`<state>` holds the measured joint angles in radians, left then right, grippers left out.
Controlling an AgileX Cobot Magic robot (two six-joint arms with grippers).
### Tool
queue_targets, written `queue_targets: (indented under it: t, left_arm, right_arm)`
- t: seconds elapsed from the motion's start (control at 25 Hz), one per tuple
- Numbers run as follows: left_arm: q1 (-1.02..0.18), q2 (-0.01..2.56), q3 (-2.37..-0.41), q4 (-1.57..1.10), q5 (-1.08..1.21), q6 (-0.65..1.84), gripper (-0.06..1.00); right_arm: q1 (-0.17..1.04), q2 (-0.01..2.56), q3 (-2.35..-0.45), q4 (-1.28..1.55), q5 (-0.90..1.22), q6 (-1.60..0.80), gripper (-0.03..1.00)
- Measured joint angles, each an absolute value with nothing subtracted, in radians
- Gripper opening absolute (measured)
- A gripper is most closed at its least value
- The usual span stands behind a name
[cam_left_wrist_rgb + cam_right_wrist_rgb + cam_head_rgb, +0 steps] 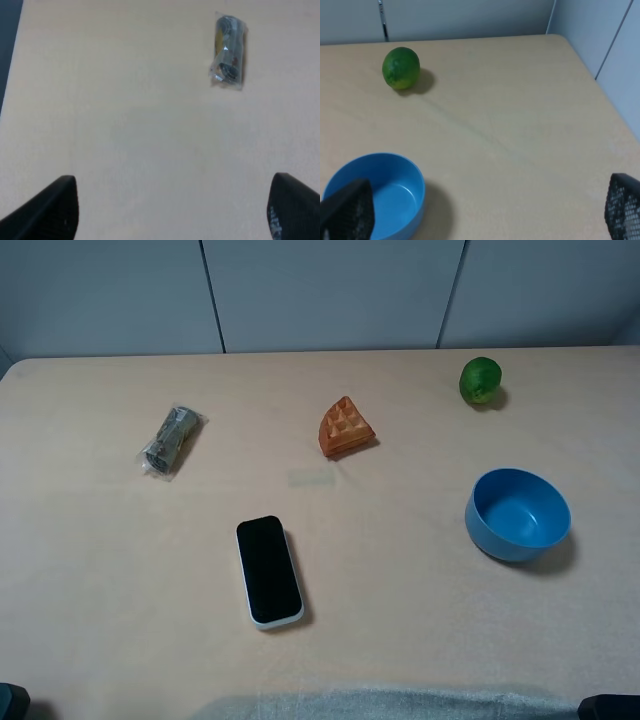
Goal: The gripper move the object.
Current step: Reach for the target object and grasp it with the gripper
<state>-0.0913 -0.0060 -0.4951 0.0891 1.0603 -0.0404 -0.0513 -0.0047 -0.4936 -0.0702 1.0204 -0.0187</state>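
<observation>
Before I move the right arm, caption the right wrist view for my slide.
Open right gripper facing the table: empty blue bowl close by, green fruit lying apart beyond it.

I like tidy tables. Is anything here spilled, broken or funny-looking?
Nothing looks spilled or broken. The blue bowl stands upright and empty; the lime, waffle wedge, phone and wrapped packet lie apart on the table.

We look steeply down from high on the whole table (100,590), wall panels (330,290) at the far edge. Left wrist cam: low, close, looking along the tabletop toward the wrapped packet (228,51), which the overhead view also has. Right wrist cam: low, facing the green fruit (401,68) and blue bowl (395,190) near the far right corner; overhead shares both.
</observation>
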Motion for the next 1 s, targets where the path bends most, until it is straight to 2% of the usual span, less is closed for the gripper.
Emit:
queue_targets:
  t: [1.0]
  left_arm:
    - [-0.091, -0.006, -0.495, 0.089, 1.060, -0.040, 0.83]
  right_arm:
    - [-0.051, 0.013, -0.498, -0.069, 1.021, -0.019, 0.70]
